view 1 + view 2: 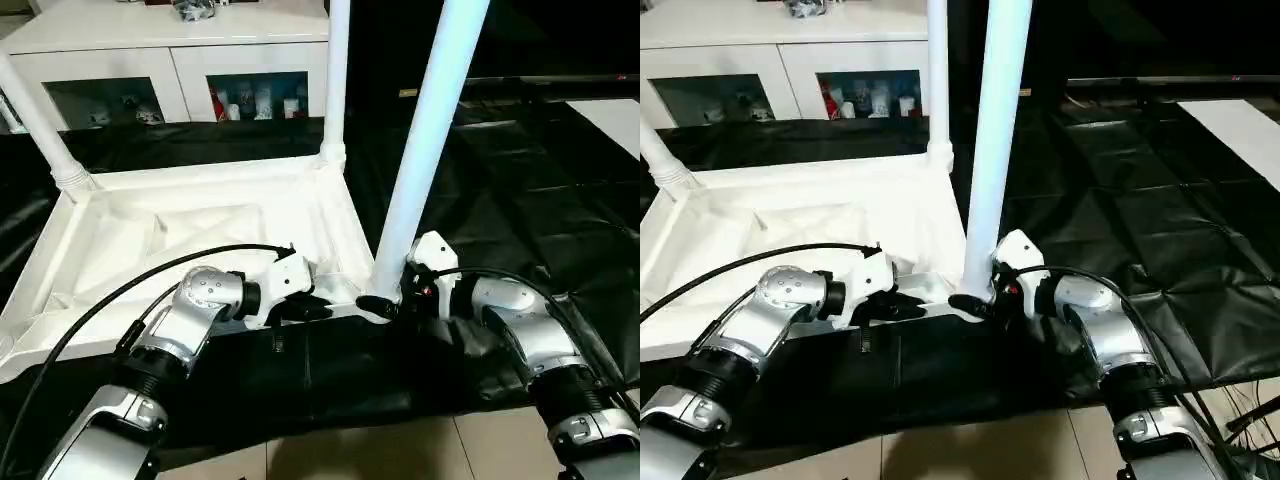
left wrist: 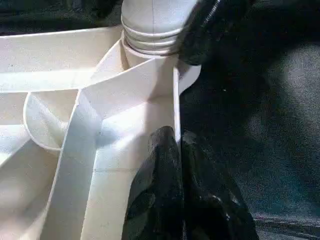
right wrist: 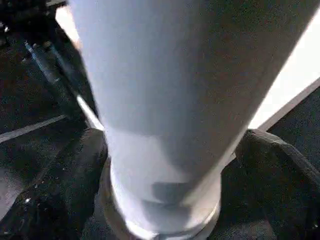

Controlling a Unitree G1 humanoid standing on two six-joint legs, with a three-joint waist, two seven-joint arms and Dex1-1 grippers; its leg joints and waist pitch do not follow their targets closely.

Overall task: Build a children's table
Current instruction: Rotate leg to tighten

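Plastic, white, stiff and likely light, the upturned ribbed children's table lies on the black cloth, its near-right tapered leg between the right gripper's spread jaws at the base, the best hold, left gripper pinched on the rim

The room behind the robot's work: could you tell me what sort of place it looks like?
Probably an indoor lab or demo room: a white cabinet with glass doors holding small items, a work table draped in black cloth, and a tiled floor.
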